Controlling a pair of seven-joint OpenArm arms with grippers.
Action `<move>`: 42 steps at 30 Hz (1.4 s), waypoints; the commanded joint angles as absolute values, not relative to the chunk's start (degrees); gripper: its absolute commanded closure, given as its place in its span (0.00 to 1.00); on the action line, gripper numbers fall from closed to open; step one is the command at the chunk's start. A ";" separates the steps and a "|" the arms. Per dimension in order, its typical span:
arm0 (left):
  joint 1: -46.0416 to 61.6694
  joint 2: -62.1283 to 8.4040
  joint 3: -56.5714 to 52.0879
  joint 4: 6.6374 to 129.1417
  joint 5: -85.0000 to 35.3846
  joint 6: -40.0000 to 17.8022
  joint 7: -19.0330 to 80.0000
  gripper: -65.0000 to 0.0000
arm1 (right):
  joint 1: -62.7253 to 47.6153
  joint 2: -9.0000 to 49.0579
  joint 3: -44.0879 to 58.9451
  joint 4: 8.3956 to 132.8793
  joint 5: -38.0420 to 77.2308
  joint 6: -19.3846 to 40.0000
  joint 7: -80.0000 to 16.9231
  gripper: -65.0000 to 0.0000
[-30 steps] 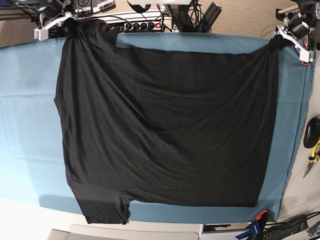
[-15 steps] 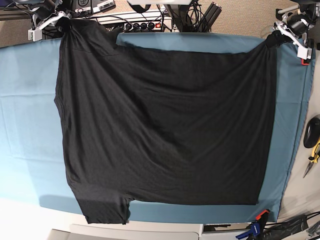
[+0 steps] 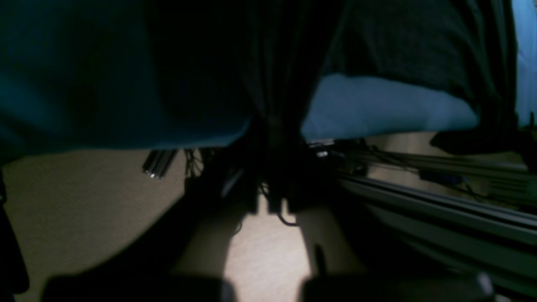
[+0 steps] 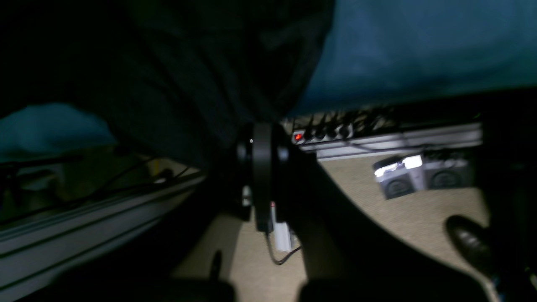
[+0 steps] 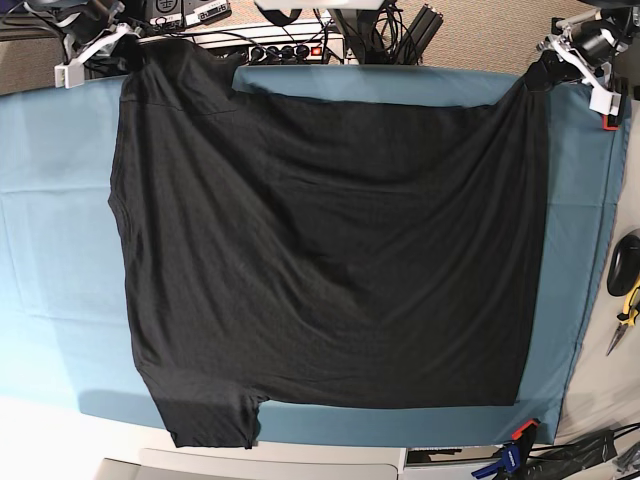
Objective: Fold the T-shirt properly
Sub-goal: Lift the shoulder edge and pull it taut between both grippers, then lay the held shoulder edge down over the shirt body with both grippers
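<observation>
T-shirt (image 5: 330, 250): spread plain side up on teal cloth (image 5: 60, 250) | left gripper (image 5: 548, 72), right gripper (image 5: 128, 52): each pinching a far shirt corner, probably tensioning it flat for folding

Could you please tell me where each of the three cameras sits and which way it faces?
Base: overhead, looking straight down on the large black cotton T-shirt over the teal cloth; both grippers show at the far corners.
Left wrist: on the left gripper, looking along it past bunched shirt at the floor.
Right wrist: on the right gripper, likewise.
Shared: shirt and cloth.
</observation>
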State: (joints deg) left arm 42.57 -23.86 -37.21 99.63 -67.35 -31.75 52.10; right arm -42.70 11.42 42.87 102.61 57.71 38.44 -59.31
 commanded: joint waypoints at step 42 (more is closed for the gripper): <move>47.97 -24.73 -46.06 101.43 -69.49 -30.74 52.53 1.00 | -48.29 19.46 54.13 107.59 56.55 39.13 -62.17 1.00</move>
